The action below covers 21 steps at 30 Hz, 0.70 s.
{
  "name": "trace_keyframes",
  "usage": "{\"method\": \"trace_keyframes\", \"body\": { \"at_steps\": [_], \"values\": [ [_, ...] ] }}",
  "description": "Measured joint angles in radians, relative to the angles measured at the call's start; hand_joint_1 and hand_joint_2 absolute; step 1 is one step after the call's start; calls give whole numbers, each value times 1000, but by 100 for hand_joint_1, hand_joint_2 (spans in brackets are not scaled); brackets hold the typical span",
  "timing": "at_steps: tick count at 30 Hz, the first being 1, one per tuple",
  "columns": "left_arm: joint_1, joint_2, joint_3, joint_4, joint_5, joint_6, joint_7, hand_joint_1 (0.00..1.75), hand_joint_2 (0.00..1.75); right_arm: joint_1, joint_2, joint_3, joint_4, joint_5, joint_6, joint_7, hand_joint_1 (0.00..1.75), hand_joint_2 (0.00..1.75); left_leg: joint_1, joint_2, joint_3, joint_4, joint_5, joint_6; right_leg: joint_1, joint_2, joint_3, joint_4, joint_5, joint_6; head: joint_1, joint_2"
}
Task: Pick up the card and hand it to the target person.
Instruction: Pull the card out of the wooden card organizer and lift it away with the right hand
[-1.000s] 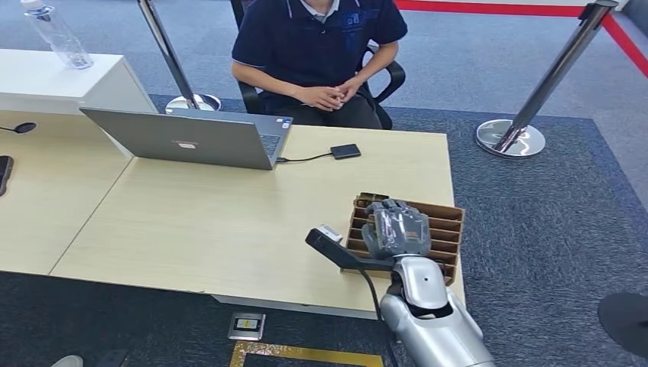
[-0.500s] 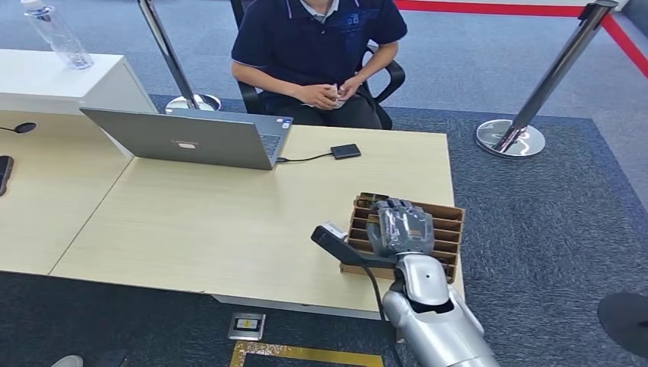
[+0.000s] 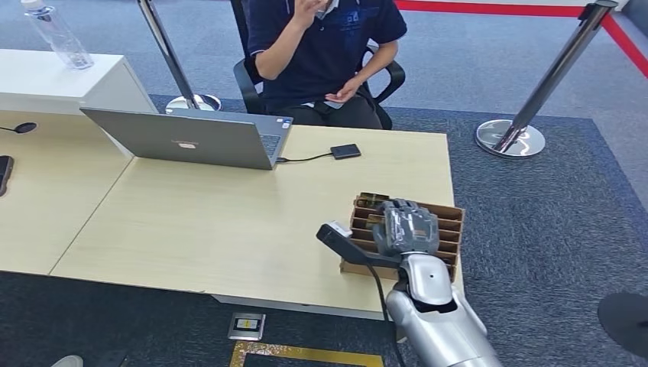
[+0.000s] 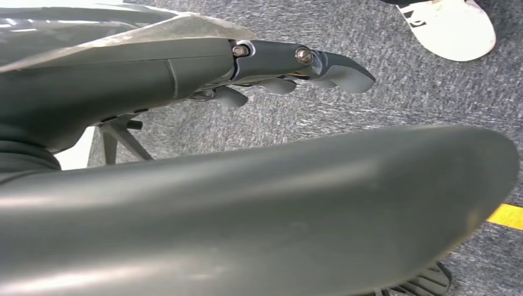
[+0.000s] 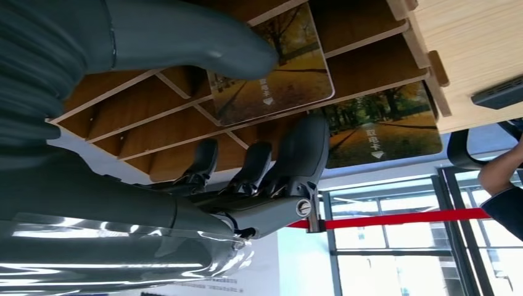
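So the right hand [image 3: 408, 228] sits low and right of centre in the head view, right over the brown slotted card holder [image 3: 447, 229] at the counter's [image 3: 191, 222] near right corner. In the right wrist view its thumb [image 5: 203, 43] lies on one side of a card [image 5: 277, 80] with an autumn tree photo, and the dark fingers [image 5: 302, 154] are curled at the other side of the slats, so it looks like it's closing around that card, but I can't tell if it's properly pinched. A second matching card [image 5: 382, 126] stands two slots over. The left hand [image 4: 296, 65] hangs over grey carpet, fingers loosely apart, holding nothing. A person [image 3: 321, 46] in a dark polo sits at the top of the frame behind a laptop [image 3: 183, 138].
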Motion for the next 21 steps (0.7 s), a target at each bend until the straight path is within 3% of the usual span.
{"method": "trace_keyframes", "body": {
  "at_steps": [21],
  "values": [
    [0, 0, 0, 0, -2, -3, 1, 0, 0, 3, -8, -32, 0, 9, 5, -6, 87, 175, 0, 0, 0, 0, 1, 0, 0, 0, 0, 0, 1, 0, 0, 0]
  ]
}}
